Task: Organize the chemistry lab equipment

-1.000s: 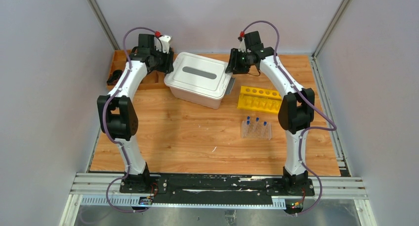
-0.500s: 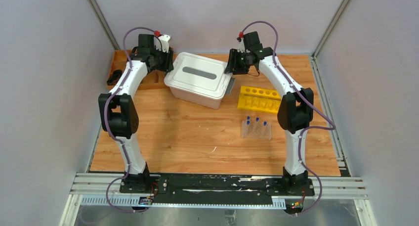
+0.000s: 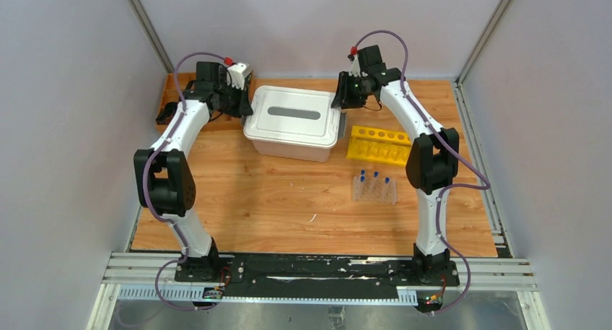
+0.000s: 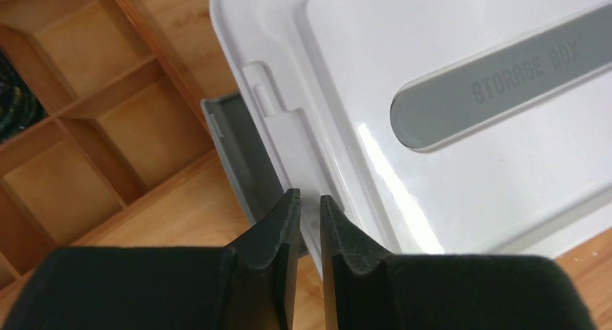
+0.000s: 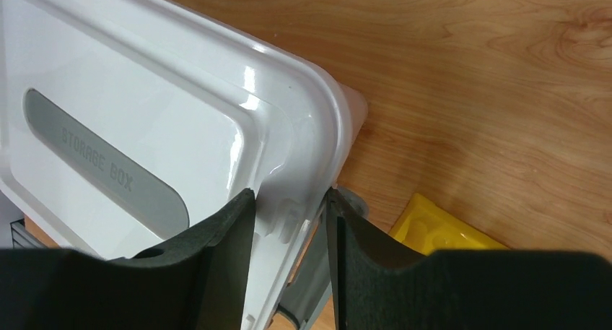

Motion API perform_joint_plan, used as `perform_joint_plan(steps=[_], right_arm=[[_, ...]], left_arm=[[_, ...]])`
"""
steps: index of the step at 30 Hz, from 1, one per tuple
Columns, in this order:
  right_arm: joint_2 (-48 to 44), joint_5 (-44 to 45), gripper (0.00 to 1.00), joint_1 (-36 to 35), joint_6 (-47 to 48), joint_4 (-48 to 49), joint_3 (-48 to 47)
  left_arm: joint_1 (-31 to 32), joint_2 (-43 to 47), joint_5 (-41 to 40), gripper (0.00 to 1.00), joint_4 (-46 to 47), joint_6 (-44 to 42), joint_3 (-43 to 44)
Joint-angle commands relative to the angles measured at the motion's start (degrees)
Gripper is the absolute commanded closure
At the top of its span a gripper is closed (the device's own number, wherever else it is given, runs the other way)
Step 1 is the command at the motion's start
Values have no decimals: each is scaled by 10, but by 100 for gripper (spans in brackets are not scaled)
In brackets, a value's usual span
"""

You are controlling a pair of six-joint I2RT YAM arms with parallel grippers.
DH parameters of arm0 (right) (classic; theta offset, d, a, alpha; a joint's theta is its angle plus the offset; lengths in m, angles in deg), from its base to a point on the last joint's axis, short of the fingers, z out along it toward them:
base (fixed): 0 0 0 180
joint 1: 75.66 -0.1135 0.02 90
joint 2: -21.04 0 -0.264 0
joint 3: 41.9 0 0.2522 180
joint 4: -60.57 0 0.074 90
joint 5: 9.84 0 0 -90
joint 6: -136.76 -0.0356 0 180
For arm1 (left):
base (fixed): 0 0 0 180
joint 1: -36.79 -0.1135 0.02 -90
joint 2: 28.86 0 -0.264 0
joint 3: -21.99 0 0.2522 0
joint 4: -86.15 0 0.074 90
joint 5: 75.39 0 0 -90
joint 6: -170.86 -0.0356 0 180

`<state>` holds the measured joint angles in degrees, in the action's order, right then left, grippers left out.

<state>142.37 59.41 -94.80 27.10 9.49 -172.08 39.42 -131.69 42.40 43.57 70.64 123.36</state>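
A white storage box (image 3: pixel 294 113) with a grey lid stripe stands at the back centre, lid on. My left gripper (image 3: pixel 243 105) is at its left end. In the left wrist view the gripper (image 4: pixel 308 198) is shut to a thin slit over the lid's edge (image 4: pixel 375 55), holding nothing, and the grey latch (image 4: pixel 238 149) hangs out beside it. My right gripper (image 3: pixel 338 101) is at the box's right end. There the gripper (image 5: pixel 289 193) is closed across the lid's rim (image 5: pixel 144 92) and grey latch (image 5: pixel 317 287). A clear tube rack (image 3: pixel 374 191) holds blue-capped tubes (image 3: pixel 374 175).
A yellow rack (image 3: pixel 379 144) lies right of the box, its corner (image 5: pixel 433 229) under my right fingers. A wooden compartment organiser (image 3: pixel 173 92) sits at the back left with a dark item (image 3: pixel 167 113) in it. A small white sliver (image 3: pixel 312 218) lies on the tabletop.
The storage box has turned from skewed to nearly square with the table. My left arm moved toward the front and its jaws closed. The right gripper stayed at the box's right end.
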Motion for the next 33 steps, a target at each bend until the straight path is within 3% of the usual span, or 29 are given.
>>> perform_joint_plan(steps=[1, 13, 23, 27, 28, 29, 30, 33], right_arm=[[-6, -54, 61, -10, 17, -14, 6], [-89, -65, 66, -42, 16, 8, 151], [-202, -16, 66, -115, -48, 87, 316], [-222, 4, 55, -124, -48, 79, 320], [-226, 12, 45, -124, -40, 66, 312], [-230, 22, 23, -122, -29, 48, 300], [-236, 32, 11, -121, -17, 31, 281], [-281, 62, 8, -118, 14, 11, 264]], left_arm=[[27, 33, 80, 81, -115, -10, -69], [27, 227, 19, 80, -153, -62, -224], [5, 255, -71, 80, -154, -88, -216], [-5, 243, -80, 80, -154, -90, -197], [-6, 240, -80, 80, -153, -88, -193], [-8, 239, -79, 79, -154, -84, -187], [-10, 239, -76, 77, -155, -79, -180], [-11, 253, -54, 67, -162, -83, -156]])
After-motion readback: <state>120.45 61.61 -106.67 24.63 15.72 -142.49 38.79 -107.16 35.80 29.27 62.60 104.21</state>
